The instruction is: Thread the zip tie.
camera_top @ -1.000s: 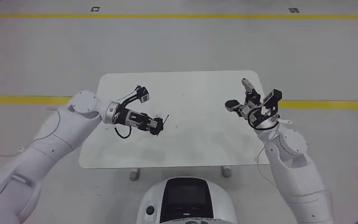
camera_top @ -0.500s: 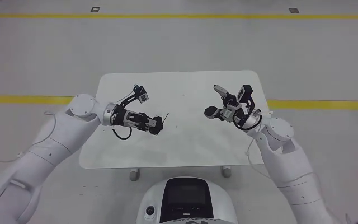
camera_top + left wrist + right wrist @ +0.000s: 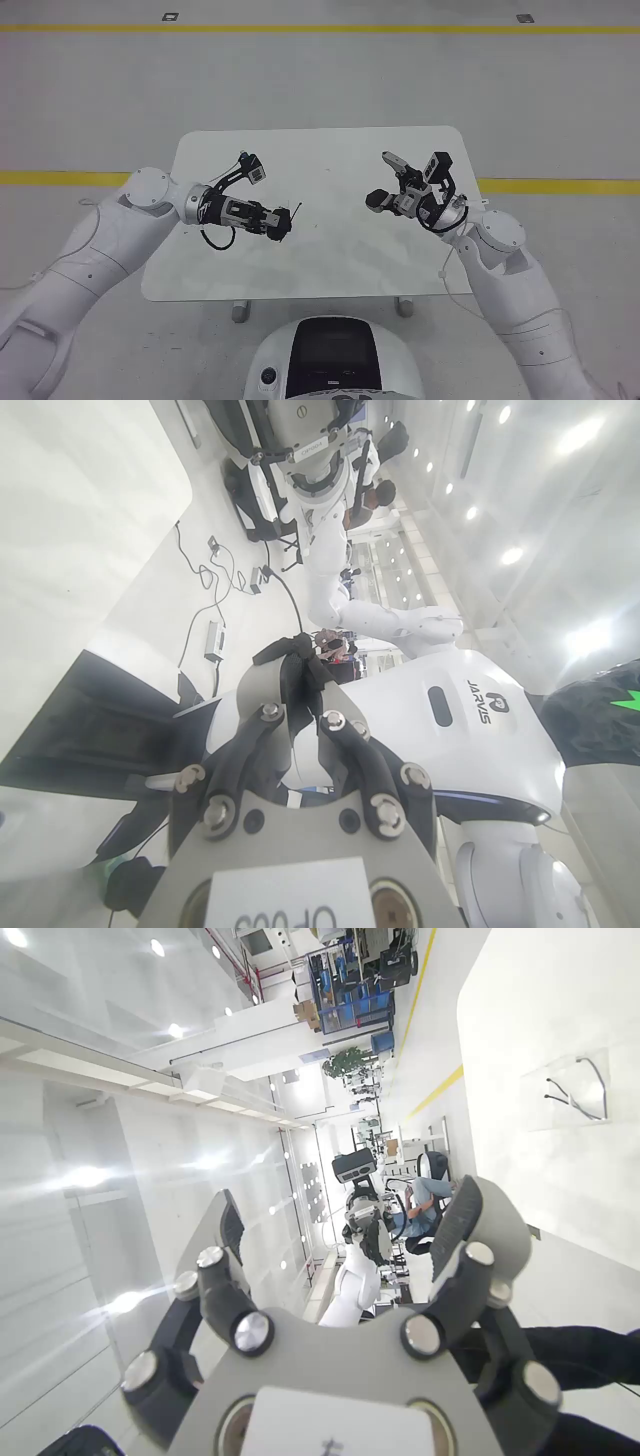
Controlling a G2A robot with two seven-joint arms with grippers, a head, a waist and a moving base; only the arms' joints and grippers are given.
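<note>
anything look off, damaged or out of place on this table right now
Nothing stands out. The left gripper is shut on the thin black plastic zip tie, whose tail pokes out past its fingertips above the white table. The right gripper is open and empty, held apart from it. No spill or damage shows.

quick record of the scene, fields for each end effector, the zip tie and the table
left end effector: shut on the zip tie, above the table's left half
right end effector: open, empty, above the table's right half
zip tie: black, pinched between the left fingers, thin tail sticking out past them
table: white, rounded corners
gap: the two end effectors are apart, with the table's middle between them
threaded: cannot tell
</note>
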